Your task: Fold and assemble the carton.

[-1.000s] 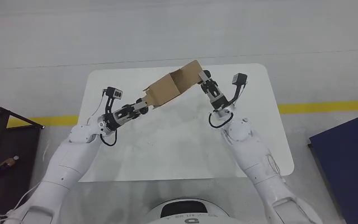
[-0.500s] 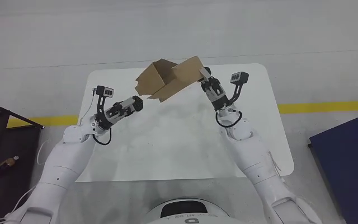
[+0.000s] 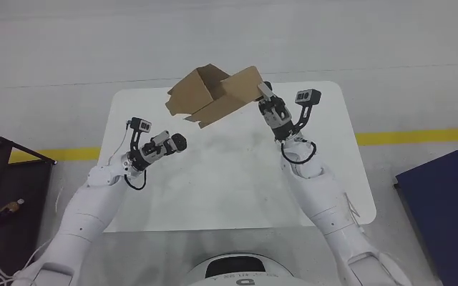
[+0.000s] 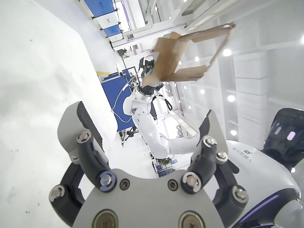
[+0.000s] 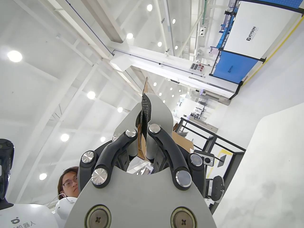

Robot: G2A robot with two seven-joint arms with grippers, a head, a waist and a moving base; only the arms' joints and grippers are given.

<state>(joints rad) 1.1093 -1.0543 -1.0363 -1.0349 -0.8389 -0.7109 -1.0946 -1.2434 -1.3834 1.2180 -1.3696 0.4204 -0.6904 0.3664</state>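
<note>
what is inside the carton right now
Nothing visible: the carton is an open sleeve, and the left wrist view looks straight through it to the ceiling. The right gripper clamps one wall's edge. Its inner corners near that gripper are hidden by the gripper's fingers in the right wrist view.

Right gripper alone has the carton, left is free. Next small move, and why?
Probably raise the left gripper toward the open end of the carton for a second hold. The carton is off the table, opened into a tube and pinched at one edge by the right gripper alone. The left gripper is open and apart from it, so folding a flap likely needs that contact.
</note>
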